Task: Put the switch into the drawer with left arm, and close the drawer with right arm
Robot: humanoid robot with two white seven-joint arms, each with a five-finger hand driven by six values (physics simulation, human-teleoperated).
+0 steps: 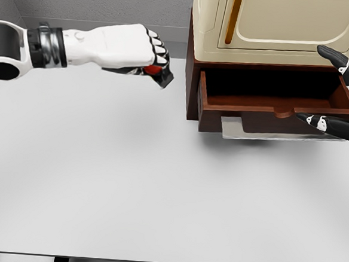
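My left hand (152, 60) hangs above the back left of the table, its fingers curled around the switch (157, 73), a small dark object with a red part showing under the knuckles. It is to the left of the drawer. The brown wooden drawer (272, 105) stands pulled out of the cabinet, its inside dark and bare. My right hand (345, 95) is at the drawer's right end, fingers spread, thumb low by the front panel and the other fingers up near the cabinet face.
A cream cabinet (278, 24) sits on the brown drawer housing at the back right. A grey metal plate (270, 133) juts out beneath the drawer. The white table (129, 182) stretches to a front edge at the bottom.
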